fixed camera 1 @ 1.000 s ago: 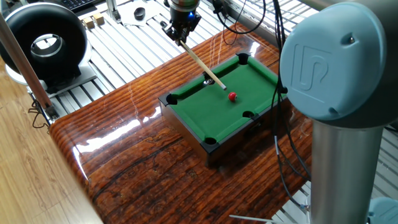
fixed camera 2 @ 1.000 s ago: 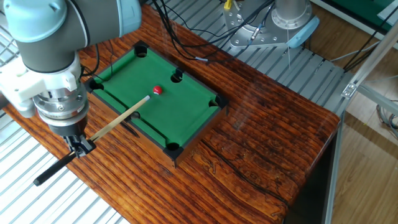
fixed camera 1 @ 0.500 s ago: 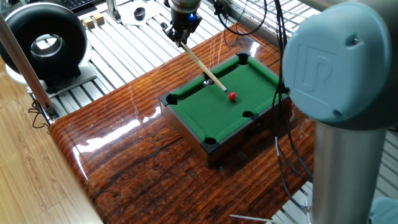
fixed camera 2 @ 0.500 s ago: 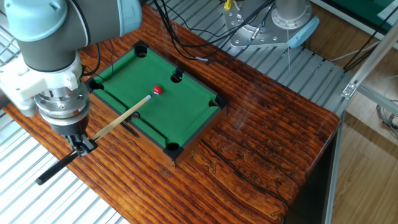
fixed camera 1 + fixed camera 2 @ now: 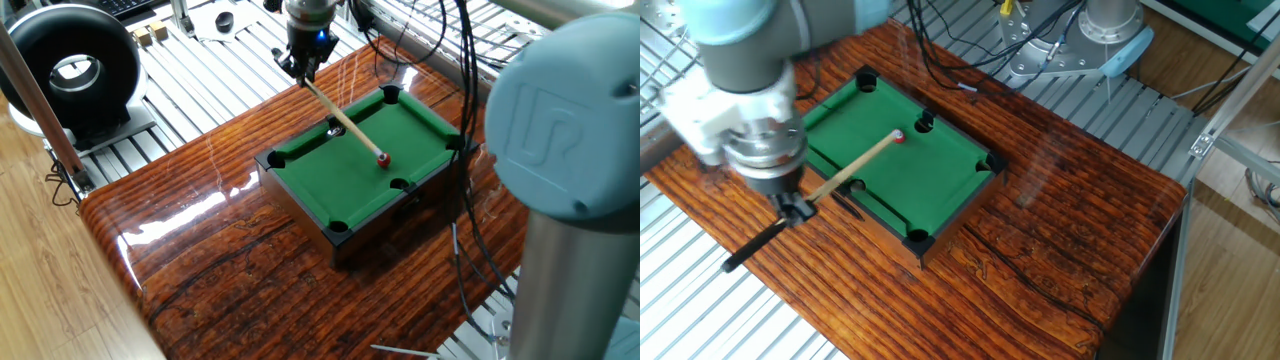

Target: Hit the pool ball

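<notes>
On the green pool table [image 5: 330,175] my gripper [image 5: 797,207] is clenched on the cue [image 5: 855,170], which points toward two o'clock in the other fixed view, tip touching the pool ball [image 5: 899,137] near a side pocket. One fixed view shows embossed "UR".

Two raised, fixed viewpoints, both angled down onto the same glossy wooden surface [image 5: 230,250]. One set close behind the arm's grey-blue joint housing [image 5: 570,120], which fills the right edge, looking across the miniature pool table [image 5: 330,185] toward a black ring-shaped device [image 5: 70,70] and slatted metal decking beyond. The other placed on the opposite side, at similar height and nearness, with the arm's wrist [image 5: 750,130] large at upper left and wooden floor at far right. Shared by both: the green felt table, the cue [image 5: 855,170], and most of the wooden top.
</notes>
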